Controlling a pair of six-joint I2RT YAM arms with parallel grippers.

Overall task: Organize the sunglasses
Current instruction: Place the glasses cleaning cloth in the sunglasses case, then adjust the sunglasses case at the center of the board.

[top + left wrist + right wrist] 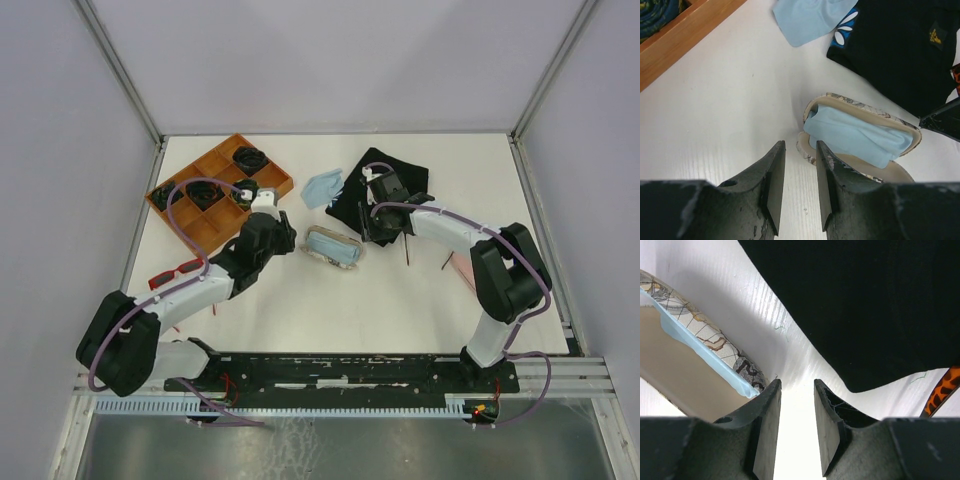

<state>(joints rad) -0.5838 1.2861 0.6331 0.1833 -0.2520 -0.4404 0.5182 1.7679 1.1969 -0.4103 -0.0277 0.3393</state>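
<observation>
Two hands — case rim between

Tray: smooth orange-brown wood; table: white, matt, finely ribbed; glasses case: patterned fabric-look shell, pale-blue cloth inside; black cloth: matt; red sunglasses: plastic.

- You have a white-shelled left arm and a white-shelled right arm, both with bulky black joint housings.
- A thin mauve cable loops along each.
- Your matte black fingers look scuffed — flecked pale.
</observation>
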